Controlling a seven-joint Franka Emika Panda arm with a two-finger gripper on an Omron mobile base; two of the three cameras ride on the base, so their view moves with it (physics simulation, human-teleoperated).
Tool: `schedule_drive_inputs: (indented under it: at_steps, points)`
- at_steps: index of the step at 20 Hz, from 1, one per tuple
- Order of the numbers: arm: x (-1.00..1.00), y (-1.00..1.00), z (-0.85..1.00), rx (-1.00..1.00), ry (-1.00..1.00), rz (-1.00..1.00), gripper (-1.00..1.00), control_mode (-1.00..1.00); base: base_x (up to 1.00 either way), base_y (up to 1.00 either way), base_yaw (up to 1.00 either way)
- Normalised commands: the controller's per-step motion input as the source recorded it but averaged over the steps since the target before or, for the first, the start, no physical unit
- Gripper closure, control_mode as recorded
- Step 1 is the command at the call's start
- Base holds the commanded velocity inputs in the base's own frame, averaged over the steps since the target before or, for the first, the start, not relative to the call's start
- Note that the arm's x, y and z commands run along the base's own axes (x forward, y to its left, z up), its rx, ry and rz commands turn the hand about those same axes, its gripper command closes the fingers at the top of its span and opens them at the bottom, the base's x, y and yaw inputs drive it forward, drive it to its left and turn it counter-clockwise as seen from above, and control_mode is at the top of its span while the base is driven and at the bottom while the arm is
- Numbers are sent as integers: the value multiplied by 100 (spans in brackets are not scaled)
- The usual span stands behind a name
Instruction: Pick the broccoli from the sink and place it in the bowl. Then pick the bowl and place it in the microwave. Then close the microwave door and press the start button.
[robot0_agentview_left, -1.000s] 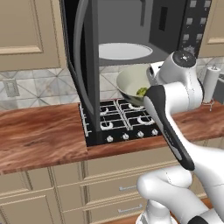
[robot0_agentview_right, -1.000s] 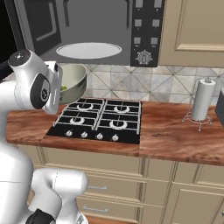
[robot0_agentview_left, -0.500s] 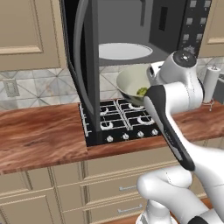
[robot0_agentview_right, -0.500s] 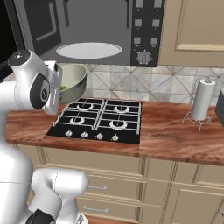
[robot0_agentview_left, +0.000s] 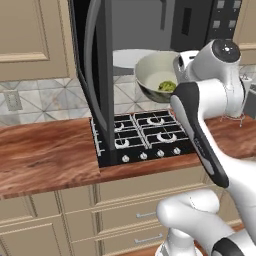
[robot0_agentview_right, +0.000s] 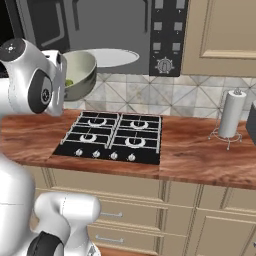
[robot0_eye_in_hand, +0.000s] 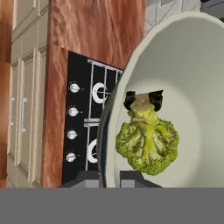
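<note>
The pale grey-green bowl (robot0_agentview_left: 156, 74) hangs in the air above the back of the stove, just in front of the open microwave (robot0_agentview_left: 150, 22). My gripper (robot0_eye_in_hand: 107, 177) is shut on its rim, one finger inside and one outside. The yellowish-green broccoli (robot0_eye_in_hand: 146, 140) lies in the bowl (robot0_eye_in_hand: 188, 78), also seen as a green patch (robot0_agentview_left: 166, 86). The bowl (robot0_agentview_right: 80, 70) is tilted a little, at about the height of the white turntable plate (robot0_agentview_right: 114, 56). The microwave door (robot0_agentview_left: 97, 75) stands wide open to the left. The button panel (robot0_agentview_right: 165, 37) is on the right. The sink is out of view.
A black four-burner stove (robot0_agentview_left: 142, 135) sits in the wooden counter (robot0_agentview_left: 45, 155) below the bowl. A paper towel roll (robot0_agentview_right: 231, 114) stands on the counter at the right. Beige cabinets (robot0_agentview_right: 225, 30) flank the microwave, with drawers under the counter.
The arm has lifted the bowl with the broccoli from just above the stove up to turntable height. The base and the door have not moved.
</note>
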Motion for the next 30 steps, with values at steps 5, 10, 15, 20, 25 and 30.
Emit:
schedule_drive_inputs:
  at_steps: [5,10,15,20,25,30]
  points:
    - [50,6,41,0,-6,0,100,-100,0,0,0]
    - [95,17,35,0,-1,0,100,-100,0,0,0]
    - [91,4,32,0,-2,0,100,-100,0,0,0]
    - [82,0,10,0,0,0,100,-100,0,0,0]
    - [94,0,-12,0,3,0,100,-100,0,0,0]
    - [95,0,-15,0,4,0,100,-100,0,0,0]
